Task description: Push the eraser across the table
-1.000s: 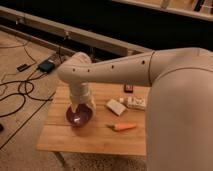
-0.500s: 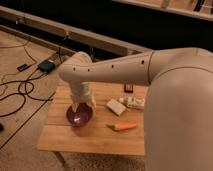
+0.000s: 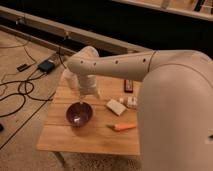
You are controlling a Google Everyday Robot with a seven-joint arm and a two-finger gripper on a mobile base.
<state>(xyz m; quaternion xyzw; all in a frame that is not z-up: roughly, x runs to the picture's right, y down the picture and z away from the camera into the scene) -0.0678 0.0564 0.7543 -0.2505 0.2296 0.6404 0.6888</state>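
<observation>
The eraser (image 3: 128, 86) is a small dark reddish-brown block at the far side of the light wooden table (image 3: 90, 140), partly under the edge of my arm. My gripper (image 3: 83, 97) hangs from the white arm over the left middle of the table, just above the far rim of a dark purple bowl (image 3: 79, 114). The gripper is well to the left of the eraser and apart from it.
A pale cream block (image 3: 116, 106) and a white ridged object (image 3: 131, 102) lie right of the bowl. An orange carrot (image 3: 123, 127) lies nearer the front. Black cables and a small box (image 3: 46, 65) lie on the floor to the left. A dark wall runs behind.
My gripper has moved farther back and to the right. The objects on the table have not moved.
</observation>
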